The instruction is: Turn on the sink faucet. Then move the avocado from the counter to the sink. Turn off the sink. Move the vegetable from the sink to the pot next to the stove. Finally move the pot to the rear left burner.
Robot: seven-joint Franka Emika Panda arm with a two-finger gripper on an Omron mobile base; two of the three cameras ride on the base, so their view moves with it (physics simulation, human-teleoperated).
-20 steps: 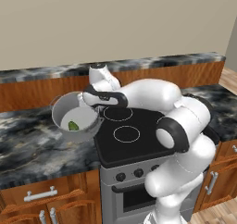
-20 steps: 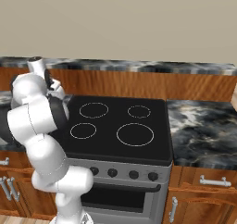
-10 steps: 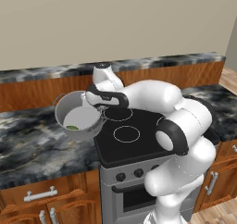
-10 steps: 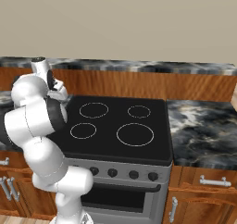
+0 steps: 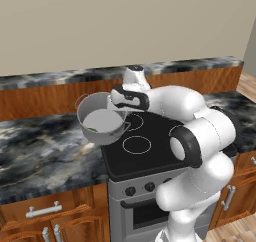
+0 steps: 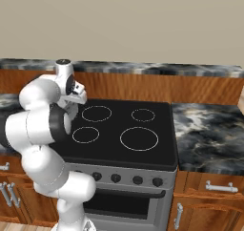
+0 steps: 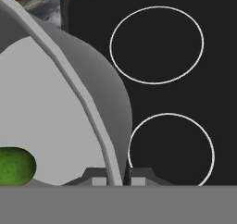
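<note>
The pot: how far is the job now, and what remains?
Done: the avocado lies inside the pot. In hand: the gripper is shut on the pot's rim, holding it lifted at the stove's left edge. Left: setting it on the rear left burner.

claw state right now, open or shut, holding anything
Claw: shut on the pot rim, pot lifted, avocado inside.

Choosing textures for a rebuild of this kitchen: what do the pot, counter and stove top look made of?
Pot: plain grey with a thin rim, likely brushed metal. Counter: mottled black, grey and white veining, looks like polished stone. Stove top: flat black with white rings drawn on, probably glass-ceramic.
</note>
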